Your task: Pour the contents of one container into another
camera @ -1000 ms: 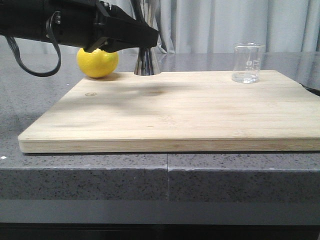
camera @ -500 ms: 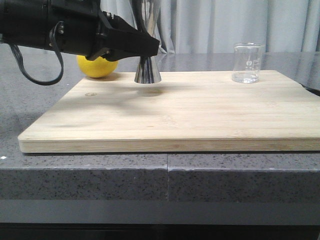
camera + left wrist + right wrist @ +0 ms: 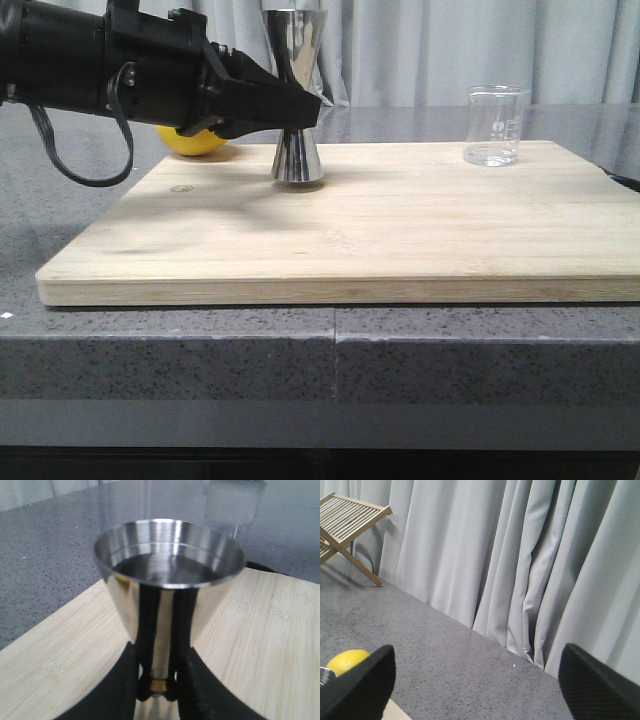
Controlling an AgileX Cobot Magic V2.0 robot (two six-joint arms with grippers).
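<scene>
The steel hourglass jigger stands upright on the back left part of the wooden board, its base at or just above the wood. My left gripper reaches in from the left and is shut on its narrow waist. In the left wrist view, black fingers clamp either side of the gold band under the jigger's cup. The clear glass beaker stands alone at the board's back right. My right gripper is open, holds nothing, and faces the curtains.
A yellow lemon lies behind the board's back left corner, mostly hidden by my left arm; the lemon also shows in the right wrist view. The board covers most of a grey stone counter. A wooden folding rack stands far off.
My left gripper lowered the jigger toward the wood. The beaker and lemon stayed put.
</scene>
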